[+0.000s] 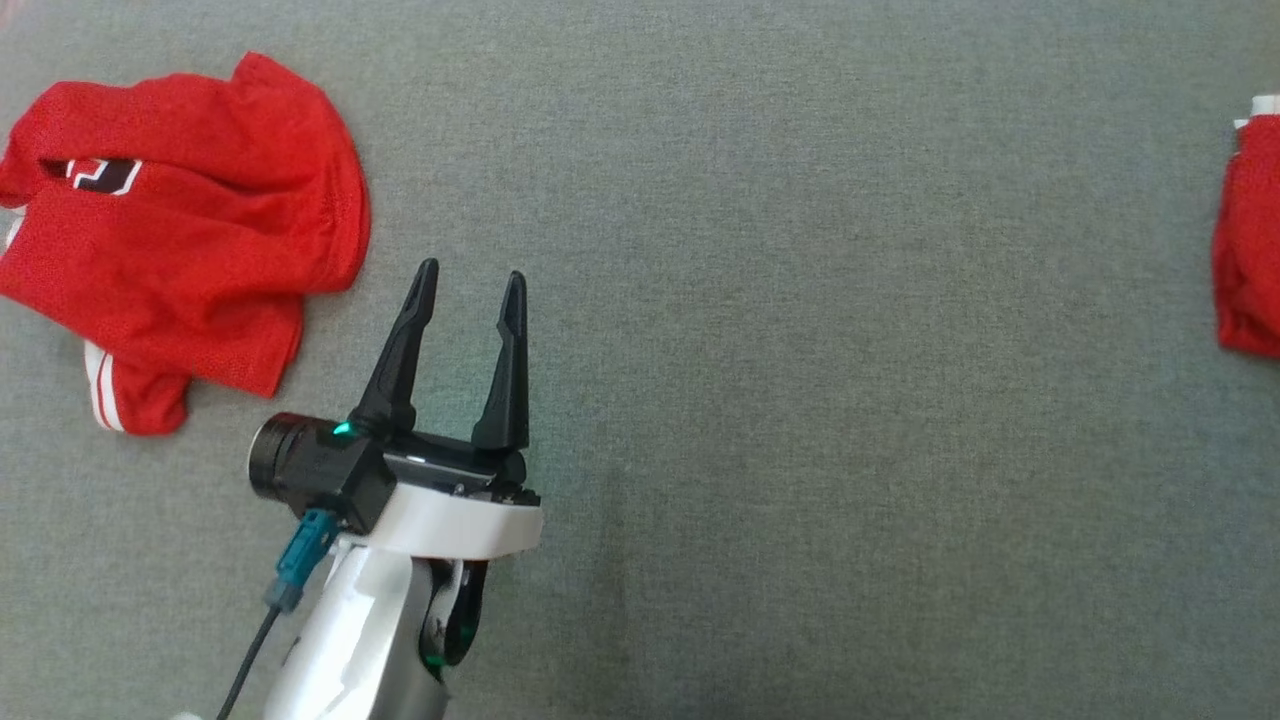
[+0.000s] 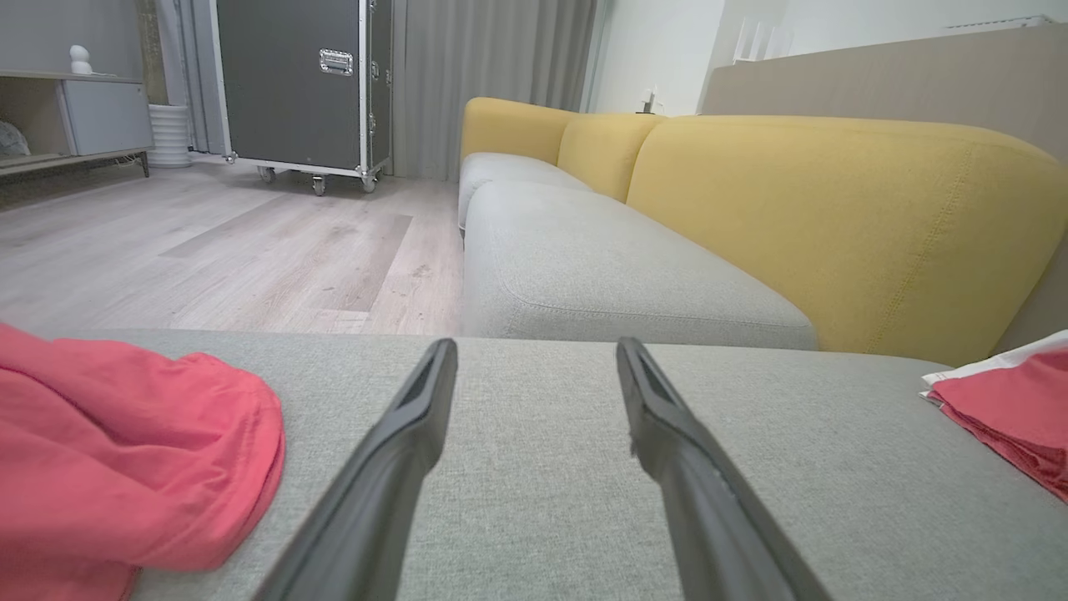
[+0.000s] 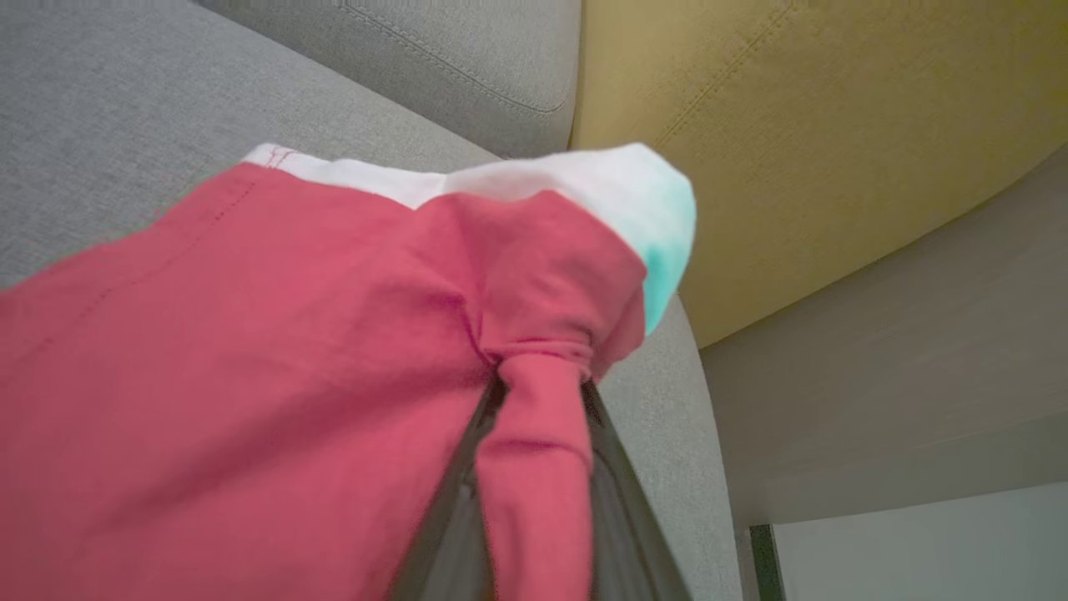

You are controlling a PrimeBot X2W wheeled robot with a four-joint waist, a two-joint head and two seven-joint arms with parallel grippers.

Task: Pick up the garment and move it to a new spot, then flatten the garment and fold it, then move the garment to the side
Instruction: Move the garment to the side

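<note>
left tool (image 1: 472, 270) gapes empty over grey cushion (image 1: 800, 400); right tool (image 3: 538, 392) pinches a fold of red garment (image 3: 250, 351).

The red garment (image 3: 250, 376), edged with a white band, is gathered into a tight tuck and pinched between the fingers of the right gripper (image 3: 541, 388), the rest spreading leftward in the right wrist view. A second red garment (image 1: 190, 230), mesh with white stripes, lies crumpled ahead and left of the left gripper (image 1: 470, 280)
</note>
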